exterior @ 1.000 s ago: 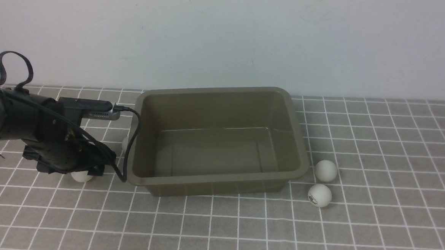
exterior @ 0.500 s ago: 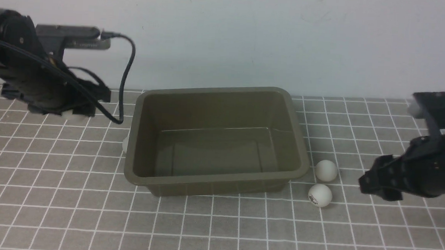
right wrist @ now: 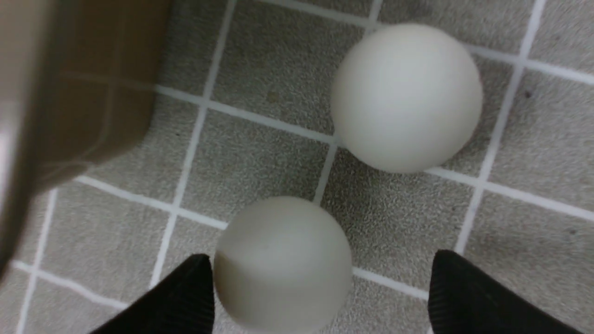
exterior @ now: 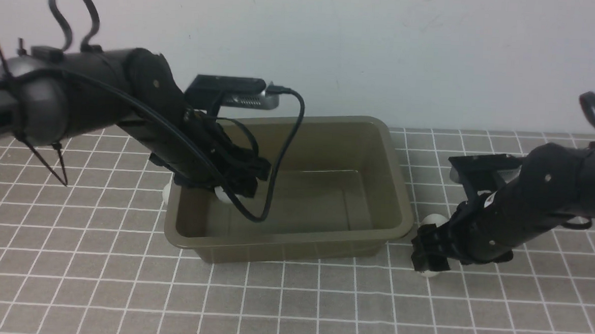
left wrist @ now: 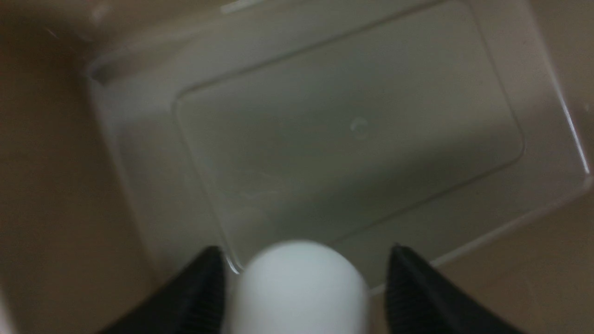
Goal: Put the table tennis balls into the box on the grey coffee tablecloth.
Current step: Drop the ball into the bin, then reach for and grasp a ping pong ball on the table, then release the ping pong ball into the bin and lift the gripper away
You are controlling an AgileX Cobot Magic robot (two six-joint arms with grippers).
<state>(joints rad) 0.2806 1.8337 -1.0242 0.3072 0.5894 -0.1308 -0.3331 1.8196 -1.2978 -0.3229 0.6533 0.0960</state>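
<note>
My left gripper hangs over the left part of the olive-brown box. In the left wrist view a blurred white ball lies between its fingers, with a gap on one side, above the box floor. My right gripper is open, low on the grey coffee tablecloth, straddling the near ball; one finger touches it. A second ball lies just beyond. A further ball peeks out behind the box's left rim.
The box corner is close beside the right gripper. A black cable from the left wrist camera loops down into the box. A pale wall stands behind the table.
My left arm lifted a ball from the cloth left of the box and carried it over the box. My right arm came in from the right and dropped over the near ball.
</note>
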